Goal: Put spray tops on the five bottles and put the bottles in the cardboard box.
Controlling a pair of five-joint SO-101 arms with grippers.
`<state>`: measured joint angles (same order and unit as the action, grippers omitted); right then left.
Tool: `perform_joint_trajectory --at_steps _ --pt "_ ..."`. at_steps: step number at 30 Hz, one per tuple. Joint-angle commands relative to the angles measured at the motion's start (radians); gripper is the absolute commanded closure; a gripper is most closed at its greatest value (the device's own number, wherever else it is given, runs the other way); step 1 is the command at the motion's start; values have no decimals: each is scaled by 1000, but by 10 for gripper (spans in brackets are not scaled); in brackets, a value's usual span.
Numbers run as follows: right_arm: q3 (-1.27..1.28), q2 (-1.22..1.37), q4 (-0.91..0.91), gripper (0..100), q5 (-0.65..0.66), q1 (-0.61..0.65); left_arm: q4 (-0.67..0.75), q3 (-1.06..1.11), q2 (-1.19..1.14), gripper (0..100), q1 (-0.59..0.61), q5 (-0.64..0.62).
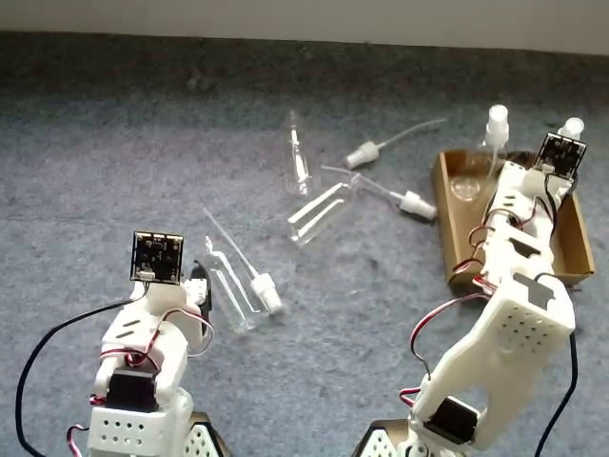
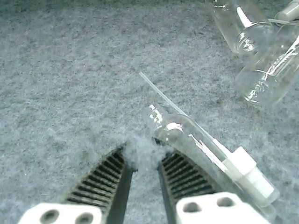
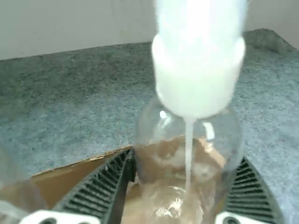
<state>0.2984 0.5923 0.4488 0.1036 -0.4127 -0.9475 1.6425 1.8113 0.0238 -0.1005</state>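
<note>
At the cardboard box (image 1: 445, 224), a capped bottle (image 3: 187, 135) is being pinched upright between the fingers of the right gripper (image 3: 184, 161). Down on the grey carpet (image 2: 70, 70), the left gripper (image 2: 142, 156) is being held with its fingers slightly parted around nothing, just beside a lying bottle (image 2: 182, 133) with a spray top (image 2: 245, 170) against it.

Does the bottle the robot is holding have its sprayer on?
On: a white spray top caps the bottle in the right pincer, its tube hanging inside.
</note>
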Motion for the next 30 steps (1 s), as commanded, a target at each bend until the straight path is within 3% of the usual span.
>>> perform_joint_trajectory --at_steps 1,30 --pt "-7 -19 -25 715 3 -33 21 -4 13 989 2 2" --pt "-7 -50 -147 712 11 -44 21 -4 13 989 2 2"
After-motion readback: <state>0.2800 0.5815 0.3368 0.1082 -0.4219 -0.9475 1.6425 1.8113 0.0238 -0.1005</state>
